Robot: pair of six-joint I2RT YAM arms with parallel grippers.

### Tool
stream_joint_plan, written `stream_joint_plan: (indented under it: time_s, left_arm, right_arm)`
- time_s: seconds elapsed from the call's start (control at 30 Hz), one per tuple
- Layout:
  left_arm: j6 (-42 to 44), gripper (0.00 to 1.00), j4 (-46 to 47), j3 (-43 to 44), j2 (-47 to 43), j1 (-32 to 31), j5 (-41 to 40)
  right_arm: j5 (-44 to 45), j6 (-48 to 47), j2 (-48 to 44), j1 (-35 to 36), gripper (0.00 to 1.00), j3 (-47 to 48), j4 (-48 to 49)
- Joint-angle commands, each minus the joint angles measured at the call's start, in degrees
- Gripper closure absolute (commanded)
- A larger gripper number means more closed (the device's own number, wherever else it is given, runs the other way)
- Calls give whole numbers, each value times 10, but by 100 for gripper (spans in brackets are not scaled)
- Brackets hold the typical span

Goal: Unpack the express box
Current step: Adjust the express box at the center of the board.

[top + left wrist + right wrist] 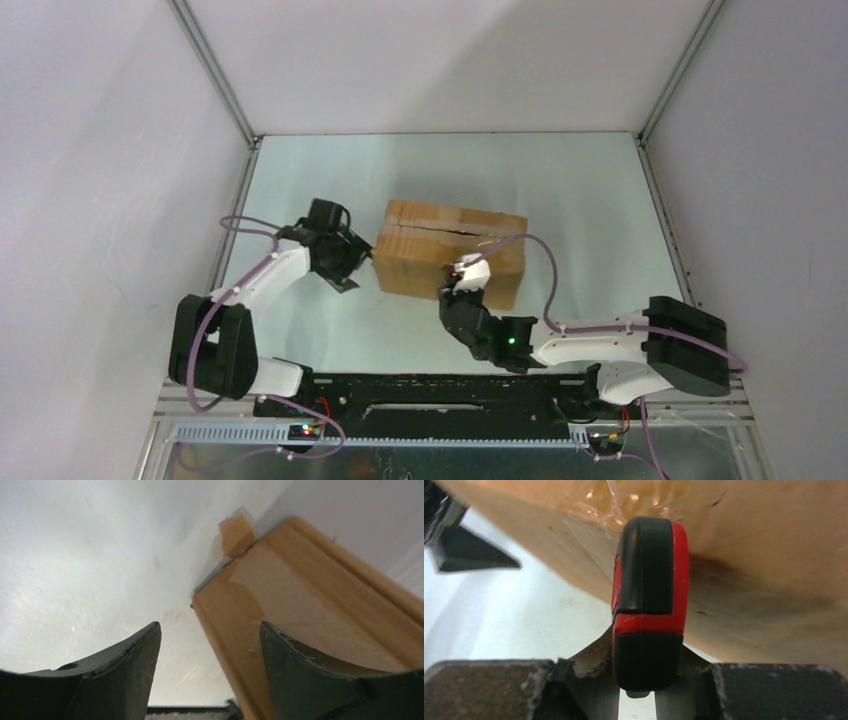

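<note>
A robot lab cell (white walls (90, 150), aluminium frame (214, 68)) enclosing a pale worktable (590, 190).

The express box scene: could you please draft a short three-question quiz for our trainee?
1. True or false: the left gripper is clamped on the express box.
2. The right gripper holds: A) a tape roll, B) a red-and-black utility knife, C) nothing.
3. Fill in: the left gripper is beside the box's ___ end.
Key: 1 false, its jaws stand open; 2 B; 3 left.
</note>
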Motion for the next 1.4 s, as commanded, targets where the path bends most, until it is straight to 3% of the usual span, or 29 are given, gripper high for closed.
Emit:
stream_joint_plan:
  time_s: [0.0,0.1,0.2,0.3,0.43,0.53,0.63,0.77,0.9,1.03,1.17,1.37]
  left_arm:
    - [-58,25,5,-45,-50,-82,-13]
    - [-39,24,-14,-43,-83,-58,-76]
    - [71,19,-15,54,-49,-16,-113]
    - [175,14,-11,200,48,-9,-78]
    - [247,10,-12,361,184,-21,12]
    - [299,10,-67,482,280,-55,39]
    - [314,10,-81,520,319,-87,61]
    - [258,16,-32,403,266,-104,81]
    - [175,20,41,220,156,-109,89]
    - [116,21,70,95,53,-147,74]
    - [55,22,95,26,-9,-209,72]
    - [-15,24,90,3,-43,-304,40]
  right_arm:
    - [62,60,-77,-28,100,-56,-16]
    - [79,95,-124,-34,100,-84,-61]
    - [88,155,-168,-34,100,-100,-126]
    - [98,238,-209,-36,100,-111,-234]
    - [101,326,-256,-67,100,-116,-339]
    - [84,347,-288,-103,100,-127,-368]
    - [61,336,-309,-147,100,-139,-361]
    - [-10,246,-307,-234,100,-157,-242]
    - [-86,153,-254,-302,100,-142,-136]
    - [-173,85,-186,-353,100,-111,-56]
    - [-224,21,-104,-366,100,-44,-27]
    - [-294,-52,-14,-356,100,53,-20]
